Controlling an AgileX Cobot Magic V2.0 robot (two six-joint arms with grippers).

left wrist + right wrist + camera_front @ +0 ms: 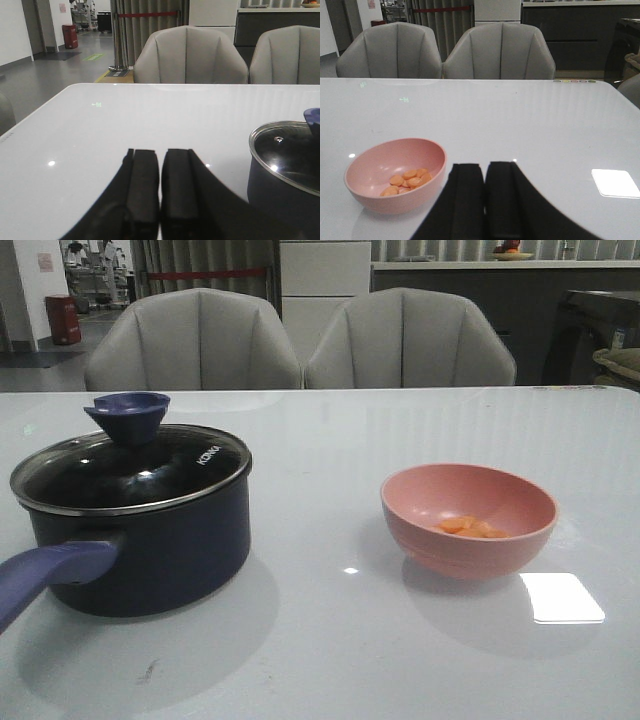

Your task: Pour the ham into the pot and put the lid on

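left gripper (160, 192) clenched, pads together, empty, just beside the pot (140, 540) at its 9 o'clock. pot sits on the table (330, 660), handle (50, 575) out toward 7 o'clock. lid (130, 470) still on it: glass, likely heavy-ish, fragile, slippery; best held by the flared knob (127, 415). bowl (468, 520) at pot's 3 o'clock, well apart, ham (472, 528) inside. bowl looks light, stiff, smooth; pinch the rim. ham loose, should slide out. right gripper (485, 200) clenched, empty, near bowl's 4 o'clock.
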